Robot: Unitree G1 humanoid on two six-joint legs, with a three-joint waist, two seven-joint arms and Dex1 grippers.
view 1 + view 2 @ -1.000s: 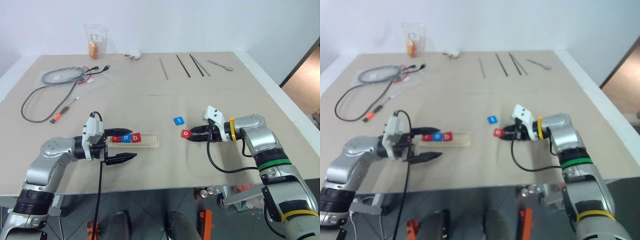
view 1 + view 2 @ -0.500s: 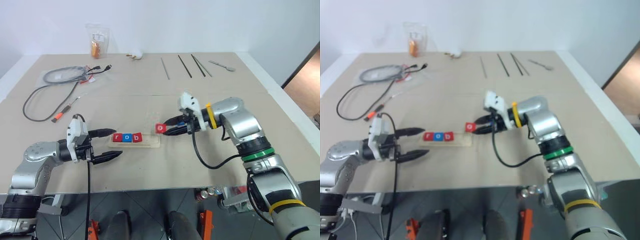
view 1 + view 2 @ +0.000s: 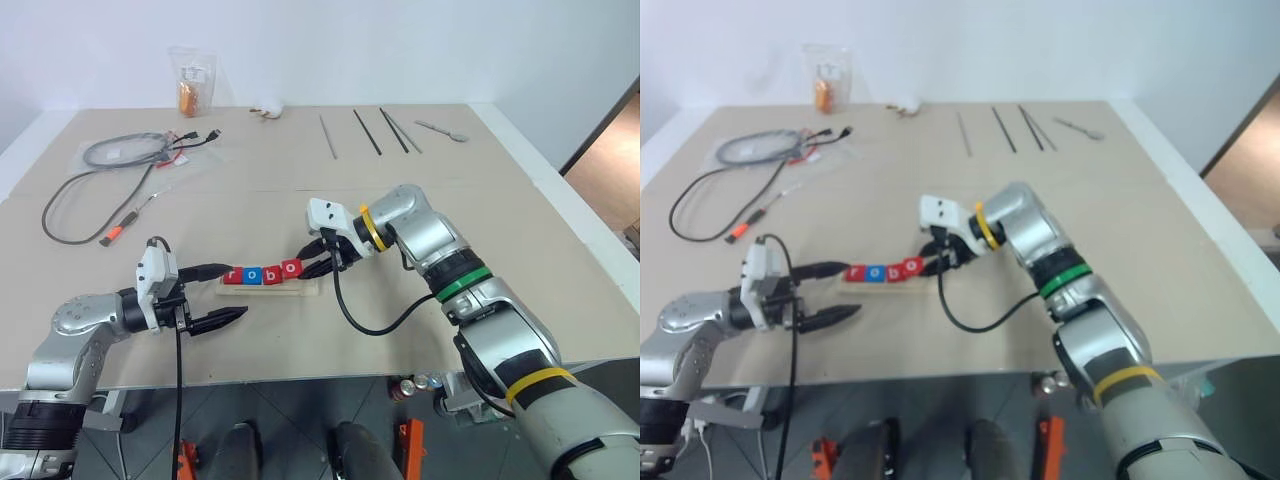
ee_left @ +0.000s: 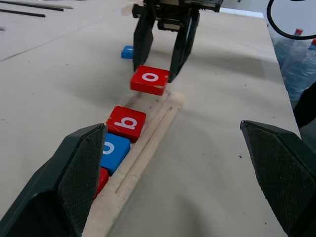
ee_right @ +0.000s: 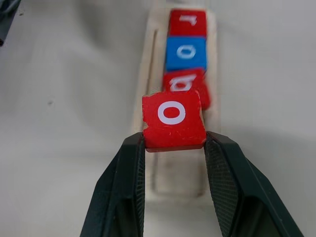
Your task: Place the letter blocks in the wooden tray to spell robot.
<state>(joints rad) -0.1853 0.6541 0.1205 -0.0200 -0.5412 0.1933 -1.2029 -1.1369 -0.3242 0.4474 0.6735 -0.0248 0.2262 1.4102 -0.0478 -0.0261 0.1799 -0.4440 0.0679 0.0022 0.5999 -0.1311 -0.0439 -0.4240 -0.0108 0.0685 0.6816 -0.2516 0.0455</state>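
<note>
The wooden tray (image 3: 296, 291) lies near the table's front edge with three letter blocks in its groove: red r (image 3: 233, 276), blue o (image 3: 252, 275), red b (image 3: 271, 273). My right gripper (image 3: 303, 266) is shut on a red o block (image 5: 174, 120) and holds it tilted just above the tray's free right end, beside the b. A blue block (image 4: 127, 51) lies on the table behind that gripper. My left gripper (image 3: 217, 295) stands open and empty at the tray's left end, one finger on each side of it.
At the back left lie a grey cable (image 3: 110, 152), a small red-handled screwdriver (image 3: 122, 228) and a clear bag with an orange item (image 3: 192, 85). Thin rods (image 3: 365, 131) and a spoon (image 3: 441, 128) lie at the back right. The table's front edge runs close below the tray.
My right gripper has carried the red o block leftward from mid-table to just above the tray's right end. The left gripper has drawn back slightly to the left, still open.
</note>
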